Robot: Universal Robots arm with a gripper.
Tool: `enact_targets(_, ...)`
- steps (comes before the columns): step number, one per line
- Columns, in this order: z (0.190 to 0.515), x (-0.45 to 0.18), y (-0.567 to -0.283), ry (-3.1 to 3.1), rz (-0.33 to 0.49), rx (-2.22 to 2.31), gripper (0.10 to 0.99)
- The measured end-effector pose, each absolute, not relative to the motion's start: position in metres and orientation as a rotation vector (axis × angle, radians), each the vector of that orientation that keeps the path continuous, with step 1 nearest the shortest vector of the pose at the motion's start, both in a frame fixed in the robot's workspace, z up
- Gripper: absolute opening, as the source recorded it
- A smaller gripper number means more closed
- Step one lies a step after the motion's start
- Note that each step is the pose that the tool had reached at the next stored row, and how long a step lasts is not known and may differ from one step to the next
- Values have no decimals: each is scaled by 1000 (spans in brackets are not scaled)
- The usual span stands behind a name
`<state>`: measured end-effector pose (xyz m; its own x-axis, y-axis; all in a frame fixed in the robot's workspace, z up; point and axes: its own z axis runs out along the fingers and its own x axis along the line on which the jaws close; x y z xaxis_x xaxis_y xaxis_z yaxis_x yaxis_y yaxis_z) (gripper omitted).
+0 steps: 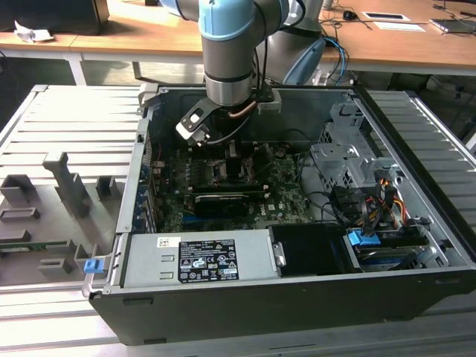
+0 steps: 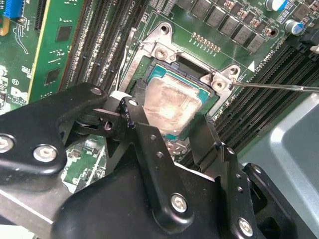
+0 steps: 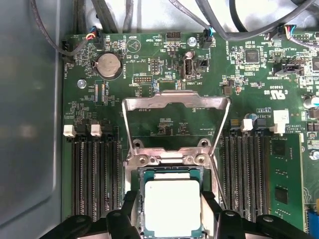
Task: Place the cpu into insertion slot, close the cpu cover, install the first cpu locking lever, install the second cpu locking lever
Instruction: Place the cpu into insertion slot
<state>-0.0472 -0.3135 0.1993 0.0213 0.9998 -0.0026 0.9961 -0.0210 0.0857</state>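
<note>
The cpu (image 3: 172, 206) (image 2: 172, 104), a silver-topped square chip, lies level in the insertion slot (image 3: 169, 171) (image 2: 192, 64) on the green motherboard. My gripper (image 3: 172, 216) (image 2: 168, 122) (image 1: 223, 152) reaches down into the case, open above the cpu. Its black fingers (image 3: 132, 211) stand apart over two opposite sides of the chip. The cpu cover (image 3: 174, 102), a thin silver frame, stands swung open away from the socket on its hinge. A thin wire locking lever (image 2: 279, 87) sticks out sideways from the socket's corner.
Black memory slots (image 3: 94, 174) (image 3: 249, 169) flank the socket on both sides. A coin battery (image 3: 108, 66) and cable plugs sit beyond the cover. The grey case wall (image 3: 25, 124), power supply (image 1: 201, 260), drive cage (image 1: 346, 160) and cables (image 1: 372, 208) surround the board.
</note>
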Motion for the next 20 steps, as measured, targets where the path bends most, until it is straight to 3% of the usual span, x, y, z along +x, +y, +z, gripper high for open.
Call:
enact_targets(11,217,-47,-313,2153,88,2199,600)
enact_targets(12,218,-47,-314,2153,89,2199,471)
enact_targets(13,219,-47,-314,2153,89,2199,412)
enact_targets(14,219,-47,-314,2153,88,2199,412)
enact_targets(16,219,-47,-314,2152,86,2198,290)
enact_targets(18,219,-47,-314,2152,84,2198,290)
enact_targets(19,220,-47,-314,2152,84,2198,169)
enact_targets(20,220,-47,-314,2152,85,2198,110)
